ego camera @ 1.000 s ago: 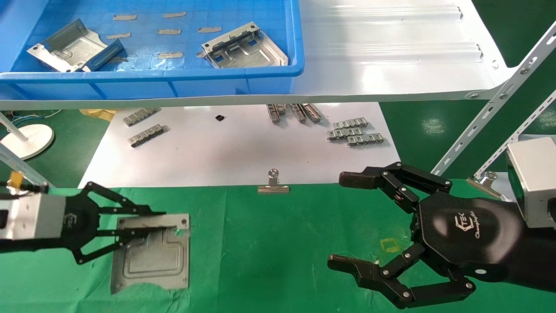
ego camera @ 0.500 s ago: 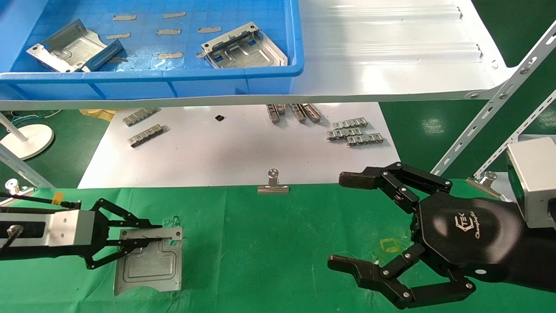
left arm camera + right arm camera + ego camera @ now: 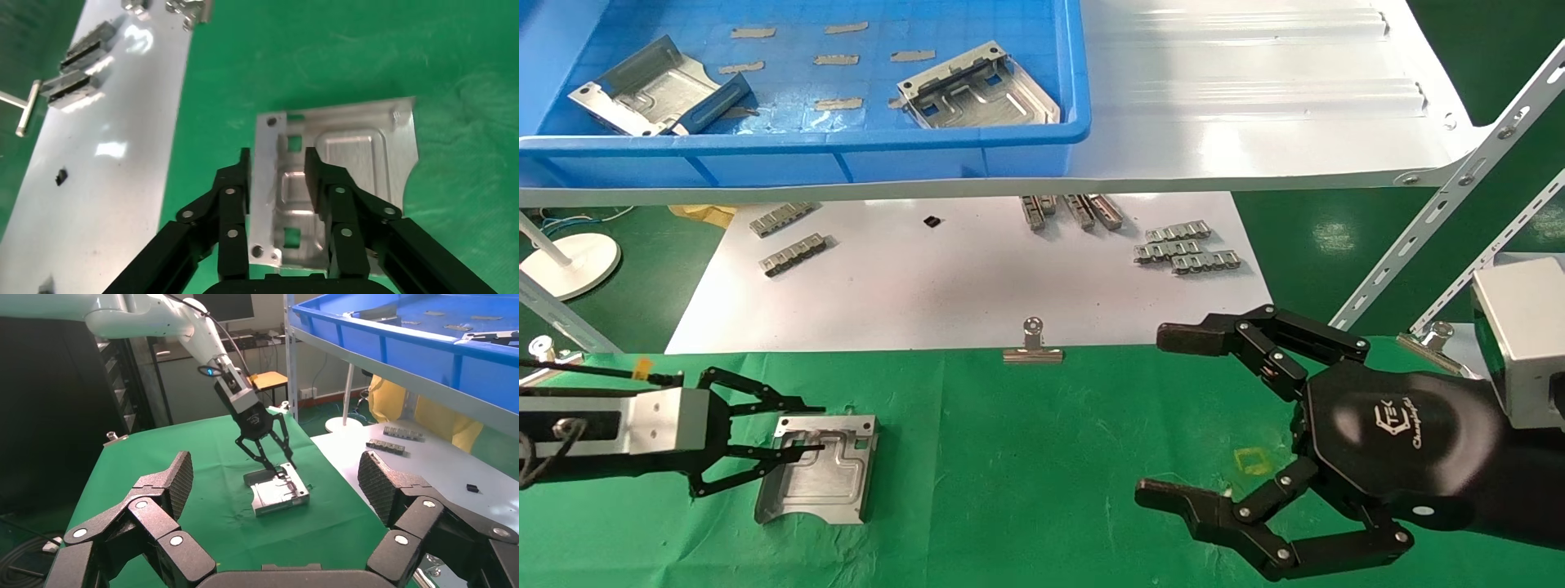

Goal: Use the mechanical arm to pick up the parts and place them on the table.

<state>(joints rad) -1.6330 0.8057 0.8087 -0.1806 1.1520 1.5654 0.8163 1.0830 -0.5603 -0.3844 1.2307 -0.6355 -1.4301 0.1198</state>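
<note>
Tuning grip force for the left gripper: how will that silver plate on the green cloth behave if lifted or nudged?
The plate looks like thin stamped metal, so probably stiff and light. Its shiny surface may slip between the left gripper fingers. Lying flat on the wrinkled table, it should slide, not roll.

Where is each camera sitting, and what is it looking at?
Head view: up on the robot's head, looking down at the table; left gripper and right gripper show.
Left wrist view: on the left wrist, looking along its fingers at the part.
Right wrist view: on the right wrist, fingers in front, facing the left gripper.
All three see that part.
</note>
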